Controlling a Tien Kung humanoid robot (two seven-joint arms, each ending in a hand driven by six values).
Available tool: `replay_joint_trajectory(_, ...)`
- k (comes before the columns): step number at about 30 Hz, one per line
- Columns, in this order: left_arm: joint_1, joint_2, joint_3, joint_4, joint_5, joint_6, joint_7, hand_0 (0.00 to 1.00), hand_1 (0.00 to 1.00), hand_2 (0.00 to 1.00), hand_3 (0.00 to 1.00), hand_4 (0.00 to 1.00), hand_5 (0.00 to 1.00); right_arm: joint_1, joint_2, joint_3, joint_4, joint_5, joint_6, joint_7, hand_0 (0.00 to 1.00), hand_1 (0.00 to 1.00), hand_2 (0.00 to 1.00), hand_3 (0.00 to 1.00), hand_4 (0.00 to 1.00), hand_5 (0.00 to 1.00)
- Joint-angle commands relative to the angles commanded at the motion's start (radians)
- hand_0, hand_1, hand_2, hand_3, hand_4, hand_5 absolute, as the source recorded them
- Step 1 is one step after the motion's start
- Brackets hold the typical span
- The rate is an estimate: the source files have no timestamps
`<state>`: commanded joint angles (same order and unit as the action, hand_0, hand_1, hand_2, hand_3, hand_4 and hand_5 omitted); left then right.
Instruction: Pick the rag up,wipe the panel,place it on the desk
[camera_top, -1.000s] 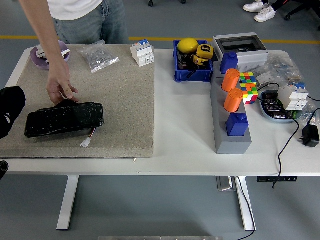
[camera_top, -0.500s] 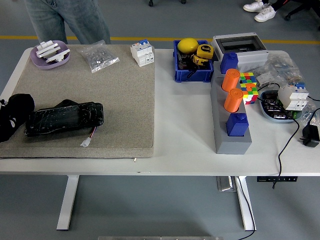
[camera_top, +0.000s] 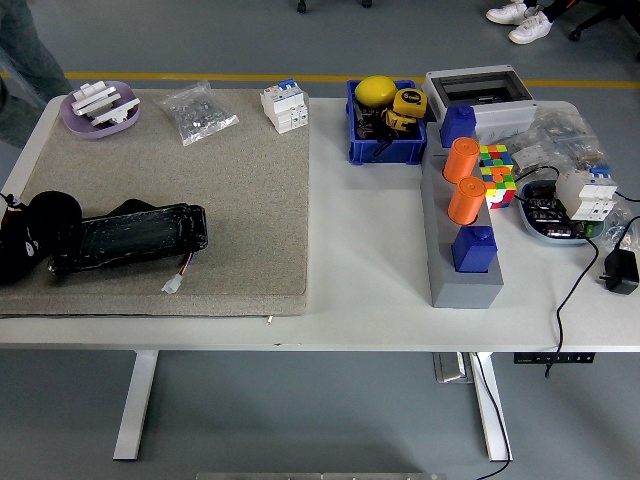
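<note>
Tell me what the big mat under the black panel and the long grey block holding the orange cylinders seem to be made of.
The large beige mat looks like felt or low-pile carpet: matte, speckled, fibrous texture, with a soft thick edge. The long grey block looks like moulded or printed plastic: uniform matte grey, crisp edges, no grain. The glossy black rectangular panel on the mat reflects light, suggesting plastic or glass, possibly film-wrapped.

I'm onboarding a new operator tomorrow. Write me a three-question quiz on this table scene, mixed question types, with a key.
1. True or false: the black panel lies on the beige mat.
2. Which hand is at the panel's end? A) left hand B) right hand
3. Fill in: the blue bin holds a rounded ____ object.

Key: 1 true. 2 A; it reaches in from the picture's left edge to the panel's left end; the right hand is out of view. 3 yellow.
</note>
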<state>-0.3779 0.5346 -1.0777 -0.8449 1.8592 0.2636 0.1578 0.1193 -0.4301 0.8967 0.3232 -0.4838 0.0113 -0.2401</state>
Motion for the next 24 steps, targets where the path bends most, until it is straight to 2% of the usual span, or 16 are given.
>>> replay_joint_trajectory(9,0.010,-0.003,-0.033,-0.033,0.038,0.013,0.043,0.666,0.832,0.815,0.659,0.802,0.002,-0.001,0.000,0.002,0.000,-0.003,-0.001,0.001,0.792,0.704,0.712,0.688,0.998,0.733)
replay_joint_trajectory(14,0.033,0.005,-0.101,-0.104,0.061,0.000,0.067,0.665,0.827,0.811,0.666,0.805,0.002,-0.004,-0.001,0.002,-0.001,-0.003,-0.001,0.000,0.792,0.704,0.712,0.687,0.998,0.731)
replay_joint_trajectory(18,0.063,0.018,-0.171,-0.185,0.058,-0.019,0.078,0.647,0.807,0.800,0.664,0.801,0.002,-0.007,-0.002,0.003,-0.001,-0.006,-0.001,0.000,0.792,0.703,0.712,0.686,0.998,0.730)
replay_joint_trajectory(21,0.088,0.022,-0.221,-0.240,0.028,-0.044,0.077,0.647,0.807,0.800,0.664,0.801,0.002,-0.007,-0.001,0.002,-0.001,-0.008,-0.003,0.000,0.792,0.703,0.712,0.686,0.998,0.730)
replay_joint_trajectory(22,0.102,0.024,-0.245,-0.266,-0.009,-0.054,0.069,0.597,0.754,0.773,0.649,0.793,0.002,-0.006,-0.001,0.001,-0.001,-0.008,-0.003,0.000,0.793,0.702,0.711,0.685,0.998,0.729)
replay_joint_trajectory(24,0.120,0.023,-0.272,-0.296,-0.070,-0.056,0.038,0.597,0.754,0.773,0.649,0.793,0.002,-0.006,-0.001,0.000,-0.001,-0.009,-0.003,-0.001,0.793,0.702,0.711,0.685,0.998,0.729)
